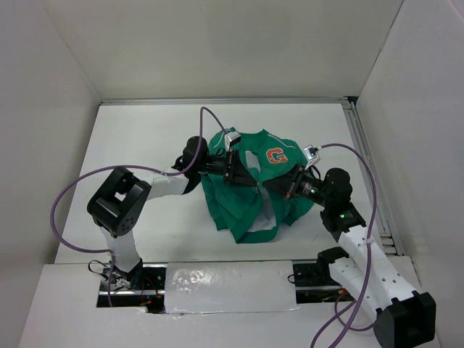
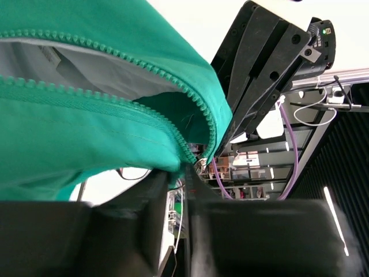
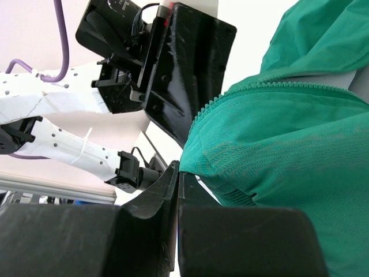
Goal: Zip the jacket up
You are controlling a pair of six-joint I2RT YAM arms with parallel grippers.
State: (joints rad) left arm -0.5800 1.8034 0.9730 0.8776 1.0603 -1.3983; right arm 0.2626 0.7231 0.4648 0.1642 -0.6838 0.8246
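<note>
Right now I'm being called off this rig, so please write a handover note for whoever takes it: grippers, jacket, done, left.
Left gripper: shut on the jacket edge where the zipper rows meet.
Right gripper: shut on a jacket fold beside the teeth.
Jacket: spread out beneath the two grippers, G patch facing up.
Done: both grips taken.
Left: zipper open along its visible length; close it.
</note>
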